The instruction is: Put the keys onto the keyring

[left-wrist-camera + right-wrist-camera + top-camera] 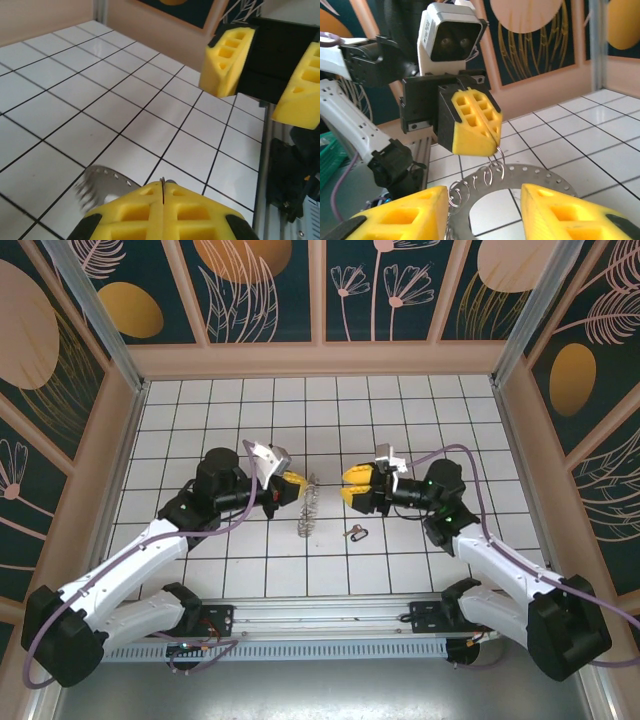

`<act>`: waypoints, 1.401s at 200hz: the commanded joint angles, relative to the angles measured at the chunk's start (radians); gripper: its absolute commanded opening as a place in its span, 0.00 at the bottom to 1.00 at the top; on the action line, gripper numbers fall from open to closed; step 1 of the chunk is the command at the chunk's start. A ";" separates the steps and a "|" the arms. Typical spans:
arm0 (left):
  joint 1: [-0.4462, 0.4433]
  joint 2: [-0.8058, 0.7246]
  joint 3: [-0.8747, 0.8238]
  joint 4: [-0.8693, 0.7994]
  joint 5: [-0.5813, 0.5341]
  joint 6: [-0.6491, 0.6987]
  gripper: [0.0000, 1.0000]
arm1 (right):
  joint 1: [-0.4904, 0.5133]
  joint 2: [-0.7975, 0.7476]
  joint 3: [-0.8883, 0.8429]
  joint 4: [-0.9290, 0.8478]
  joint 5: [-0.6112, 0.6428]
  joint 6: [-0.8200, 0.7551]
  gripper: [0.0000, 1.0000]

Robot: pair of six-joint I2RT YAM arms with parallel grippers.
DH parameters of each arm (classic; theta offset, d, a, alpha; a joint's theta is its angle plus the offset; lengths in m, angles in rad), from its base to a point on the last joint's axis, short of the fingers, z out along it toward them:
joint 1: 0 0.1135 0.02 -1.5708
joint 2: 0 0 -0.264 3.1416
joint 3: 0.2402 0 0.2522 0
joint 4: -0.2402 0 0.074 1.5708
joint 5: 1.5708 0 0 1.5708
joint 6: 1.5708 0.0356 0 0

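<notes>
Keyring (308, 508) stood upright between the two claws, edge-on from above. Left claw (296, 483) was together, clamped on a wire loop of the keyring. Right claw (349, 487) was apart, gripping nothing, facing it close by. One key (355, 532) lay on the tiled bench (200, 410) near the right claw.

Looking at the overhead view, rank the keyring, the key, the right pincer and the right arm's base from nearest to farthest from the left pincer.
1. Keyring, held at the tip of the left pincer.
2. Right pincer, facing it across the middle.
3. Key, lying flat, closer to the arm bases.
4. Right arm's base, at the near edge.
</notes>
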 commanded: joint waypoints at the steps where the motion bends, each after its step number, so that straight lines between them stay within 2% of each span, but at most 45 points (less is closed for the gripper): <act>1: -0.006 -0.028 0.020 0.090 0.103 0.018 0.00 | 0.022 0.020 0.056 0.040 -0.032 0.001 0.39; 54: -0.004 -0.055 0.042 0.212 0.217 -0.052 0.00 | 0.071 0.048 0.098 0.041 -0.042 -0.012 0.28; 91: -0.005 -0.070 0.037 0.269 0.244 -0.087 0.00 | 0.099 0.053 0.109 0.041 -0.051 -0.026 0.21; 138: -0.004 -0.066 0.037 0.289 0.266 -0.104 0.00 | 0.123 0.053 0.115 0.041 -0.063 -0.037 0.19; 217: -0.006 -0.066 0.039 0.273 0.271 -0.099 0.00 | 0.119 0.002 0.074 0.067 0.006 -0.035 0.18; 255: -0.005 -0.057 0.038 0.270 0.268 -0.092 0.00 | 0.050 -0.075 -0.003 0.196 0.109 0.045 0.18; 280: -0.005 -0.057 0.036 0.272 0.274 -0.093 0.00 | 0.046 -0.062 0.018 0.124 0.121 0.018 0.17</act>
